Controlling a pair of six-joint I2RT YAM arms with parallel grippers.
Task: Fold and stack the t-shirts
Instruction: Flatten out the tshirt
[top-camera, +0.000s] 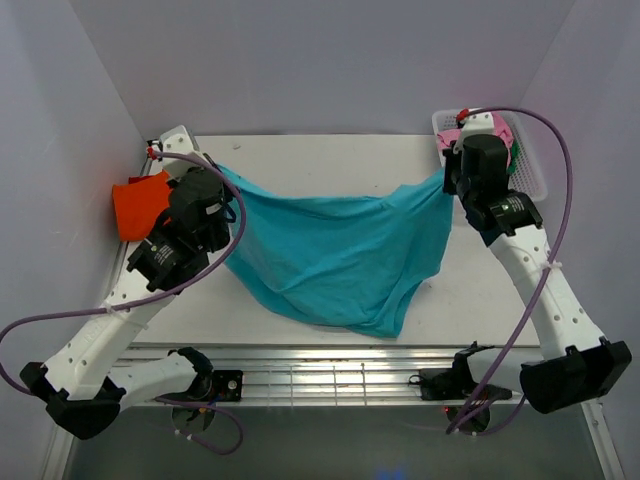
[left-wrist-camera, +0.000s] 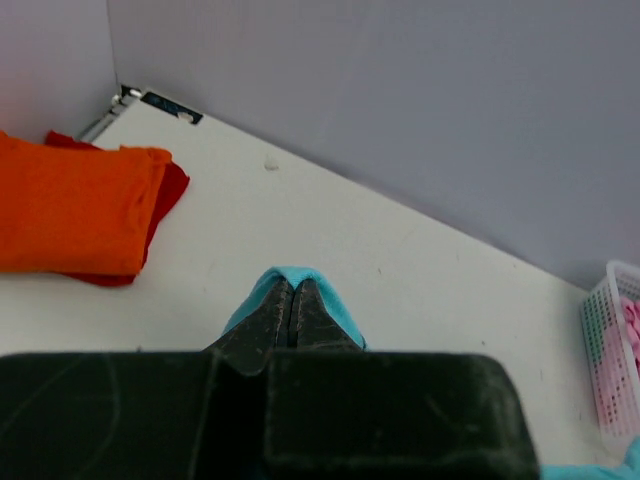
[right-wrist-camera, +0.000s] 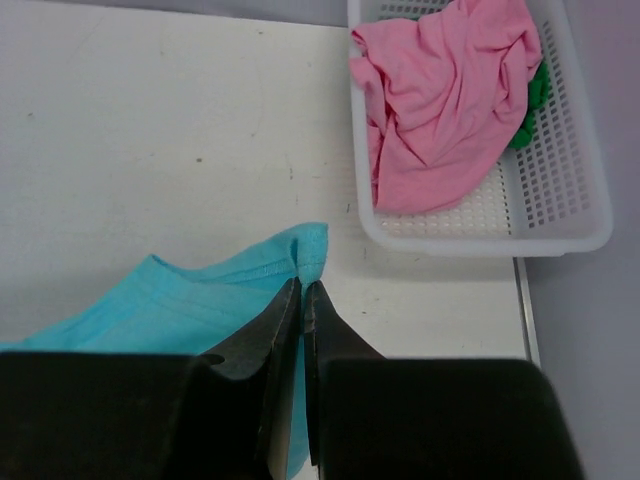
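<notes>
The teal t-shirt (top-camera: 335, 255) hangs stretched between my two grippers above the white table, sagging toward the front edge. My left gripper (top-camera: 218, 178) is shut on its left corner; the teal cloth (left-wrist-camera: 340, 308) wraps round the closed fingertips (left-wrist-camera: 292, 290). My right gripper (top-camera: 452, 175) is shut on the right corner, with the teal hem (right-wrist-camera: 310, 250) pinched at its tips (right-wrist-camera: 302, 290). A folded orange t-shirt (top-camera: 138, 205) lies at the far left (left-wrist-camera: 70, 205). A crumpled pink t-shirt (right-wrist-camera: 445, 95) with a bit of green cloth (right-wrist-camera: 535, 100) lies in the basket.
The white lattice basket (right-wrist-camera: 560, 215) stands at the back right corner (top-camera: 530, 165). Purple walls close in the back and both sides. A metal rail (top-camera: 330, 375) runs along the table's front edge between the arm bases.
</notes>
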